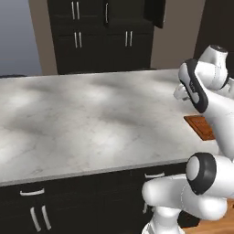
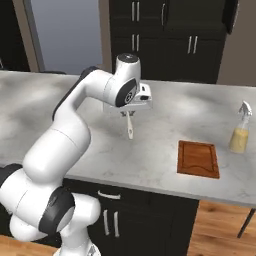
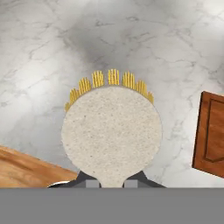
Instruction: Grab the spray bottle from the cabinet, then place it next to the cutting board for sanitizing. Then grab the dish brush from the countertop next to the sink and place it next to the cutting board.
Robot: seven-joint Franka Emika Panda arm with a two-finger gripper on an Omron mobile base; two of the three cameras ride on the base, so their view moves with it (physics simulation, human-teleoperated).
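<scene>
My claw [image 2: 129, 114] is clamped on the dish brush [image 2: 130, 127], which hangs above the marbled surface [image 2: 165, 120]. I see the cutting board [image 2: 198, 159] lying beside the spray bottle [image 2: 240, 129].

Left base view: sits behind and left of the arm, looks forward and down across the white-marbled island slab [image 1: 91, 119] toward the dark cabinet [image 1: 103, 36]; arm crowds its right edge, cutting board [image 1: 201, 126] just peeks past it. Right base view: behind and right of the arm, same forward-down aim, arm at left, whole cutting board [image 2: 198, 159] and spray bottle [image 2: 241, 128] visible at right. Both share the slab, the board and the cabinet wall [image 2: 170, 35]. Hand view: very close, looks straight down along the gripper [image 3: 111, 180] at the slab [image 3: 48, 57]; dish brush [image 3: 111, 135] head dominates the centre, board corner [image 3: 212, 135] at right
</scene>
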